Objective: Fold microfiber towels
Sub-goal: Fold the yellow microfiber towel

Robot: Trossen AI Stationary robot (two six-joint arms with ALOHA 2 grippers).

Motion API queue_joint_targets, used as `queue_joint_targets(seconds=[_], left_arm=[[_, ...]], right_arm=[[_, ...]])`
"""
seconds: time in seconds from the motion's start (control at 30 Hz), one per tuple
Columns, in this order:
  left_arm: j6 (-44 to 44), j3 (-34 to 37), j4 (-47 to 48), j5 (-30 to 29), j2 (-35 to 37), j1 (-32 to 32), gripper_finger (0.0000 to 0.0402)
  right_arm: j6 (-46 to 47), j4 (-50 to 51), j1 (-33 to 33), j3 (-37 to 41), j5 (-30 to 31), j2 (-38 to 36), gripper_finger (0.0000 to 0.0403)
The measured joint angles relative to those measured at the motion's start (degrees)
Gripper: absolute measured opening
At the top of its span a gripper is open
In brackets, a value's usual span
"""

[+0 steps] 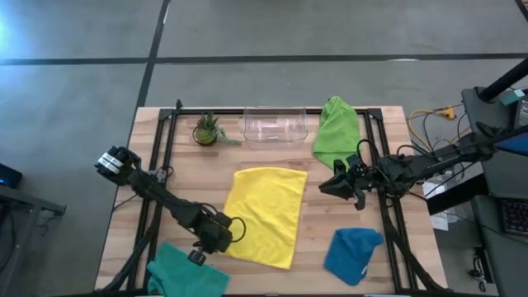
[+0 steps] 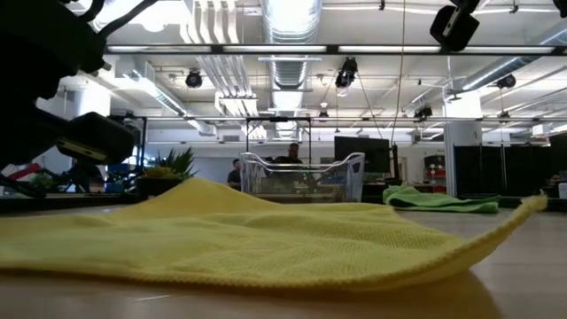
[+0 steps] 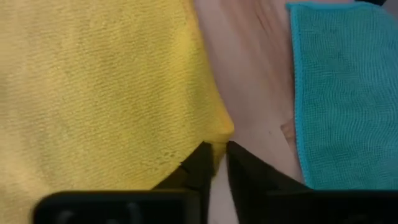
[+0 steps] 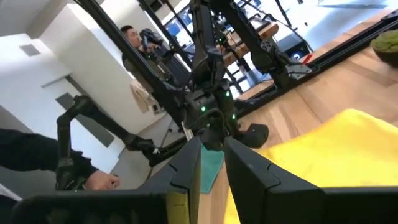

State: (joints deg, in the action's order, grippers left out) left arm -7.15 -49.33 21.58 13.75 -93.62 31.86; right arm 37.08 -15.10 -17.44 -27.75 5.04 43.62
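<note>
The left end effector pinches the near-left corner of the flat yellow microfiber towel on the wooden bench, apparently to begin folding, while the right end effector, fingers narrowly parted, moves high above the table near its far-right corner.

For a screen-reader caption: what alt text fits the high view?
A yellow towel lies flat mid-table, the left gripper shut on its near-left corner, the right gripper raised high near its far-right corner. Green towel, blue towel and teal towel lie around it.
</note>
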Motion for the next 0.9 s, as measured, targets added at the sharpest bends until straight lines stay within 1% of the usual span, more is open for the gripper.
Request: queue_joint_targets(seconds=[0.07,0.2,0.37,0.47,0.53,0.63,0.77,0.9], left_arm=[[-0.6,0.0,0.0,0.1,0.0,0.0,0.0007],[-1.5,0.0,0.0,-0.7,0.0,0.0,0.0003],[-1.5,0.0,0.0,-0.8,0.1,0.0,0.0001],[-1.5,-0.2,0.0,-0.8,0.4,0.0,0.0001],[-1.5,-0.3,-0.1,-0.8,0.9,0.0,0.0000],[-1.5,-0.3,-0.1,-0.9,1.6,0.0,0.0000],[-1.0,-0.1,-0.1,-1.5,3.0,-0.2,0.0000],[-0.9,-0.1,-0.2,-3.6,3.6,-0.5,0.0000]], right_arm=[[0.0,0.3,-0.7,0.0,0.0,1.0,0.0068],[0.4,0.2,-4.0,0.0,-0.4,5.0,0.0068],[0.3,-0.1,-10.8,-2.4,-0.5,13.7,0.0068],[0.1,0.3,-14.3,-6.2,-0.4,20.8,0.0068],[0.1,2.2,-16.0,-9.5,-0.2,25.7,0.0068],[-0.2,6.8,-17.7,-15.3,-0.5,33.3,0.0068],[-3.1,9.6,-19.1,-22.6,-1.4,42.5,0.0069],[-7.5,11.5,-19.5,-28.1,-4.0,50.2,0.0093]])
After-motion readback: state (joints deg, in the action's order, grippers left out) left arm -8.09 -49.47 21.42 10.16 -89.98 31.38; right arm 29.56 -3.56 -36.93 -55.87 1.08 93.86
